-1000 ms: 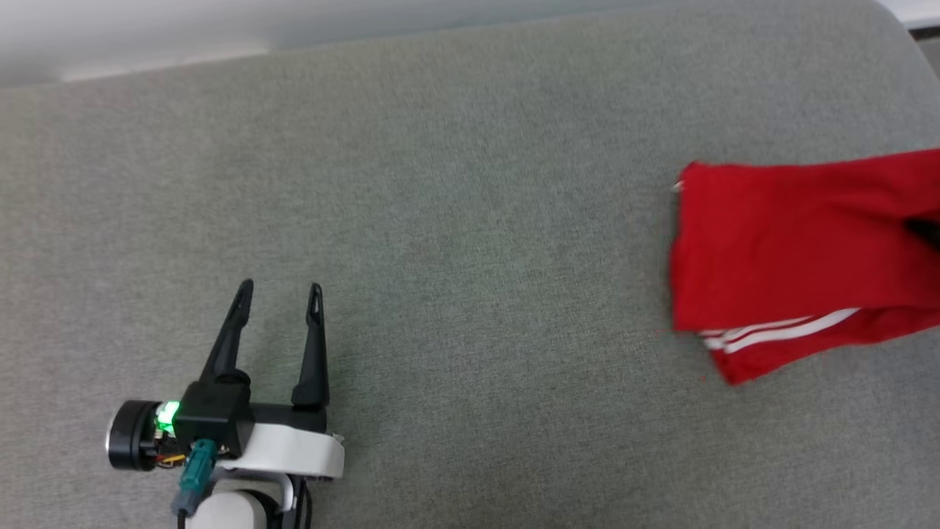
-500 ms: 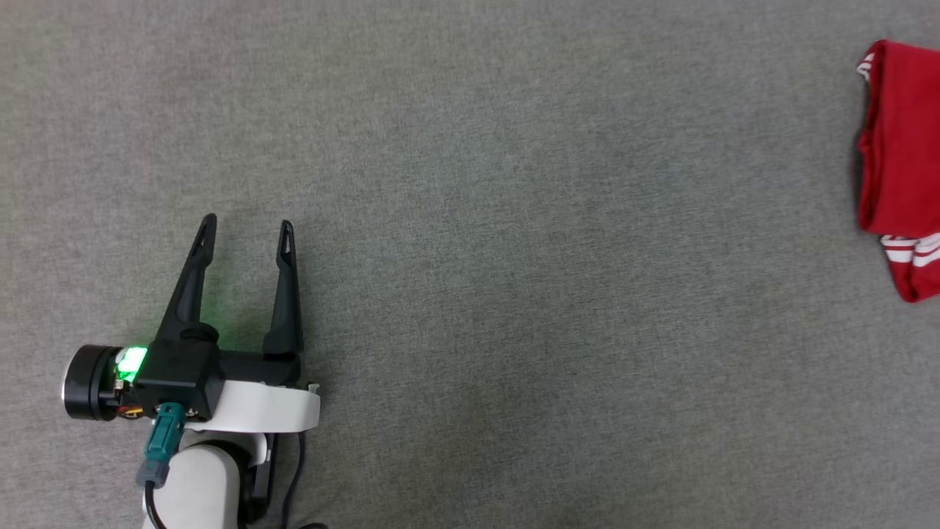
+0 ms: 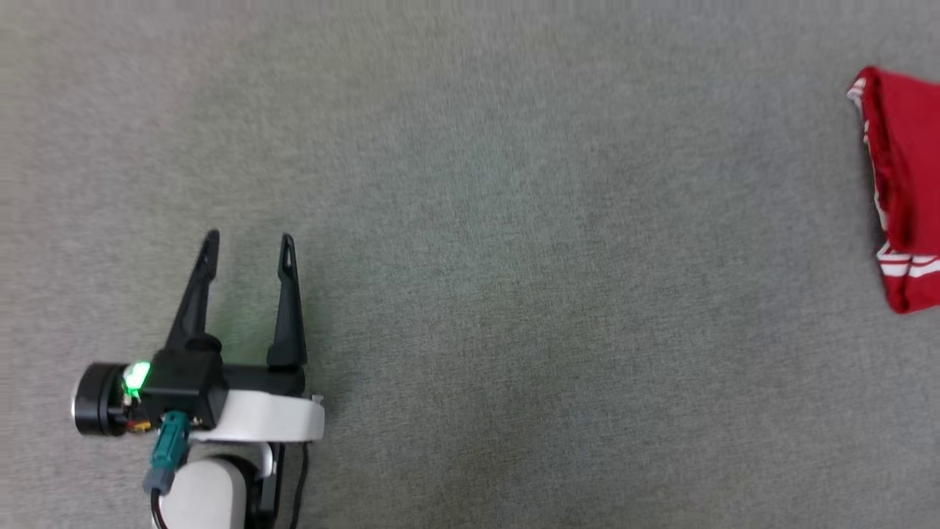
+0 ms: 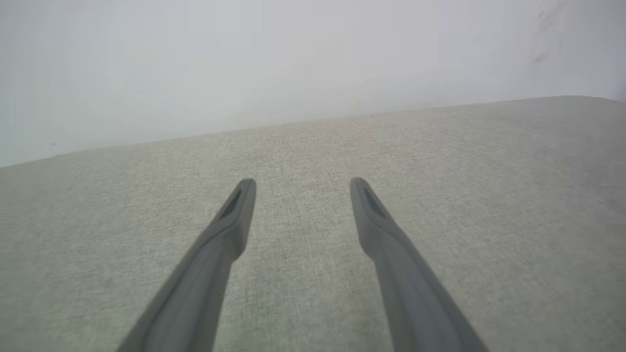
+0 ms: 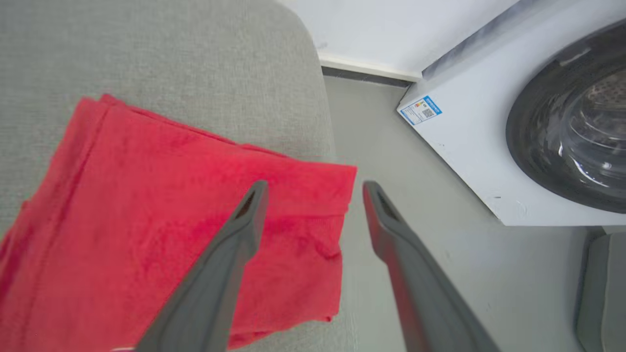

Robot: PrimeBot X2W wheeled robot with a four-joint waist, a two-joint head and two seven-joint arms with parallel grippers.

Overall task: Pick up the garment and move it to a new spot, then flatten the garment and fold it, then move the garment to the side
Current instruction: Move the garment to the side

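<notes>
A folded red garment with white-striped trim lies at the right end of a grey cushion, reaching its rim. The right gripper hovers above the garment's corner, jaws apart and gripping nothing. The left gripper sits well apart over bare cushion, its jaws also apart and empty. A white washer stands near the cushion's end.

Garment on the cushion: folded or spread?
Folded. The garment lies as a compact red rectangle with layered edges on the grey cushion.
</notes>
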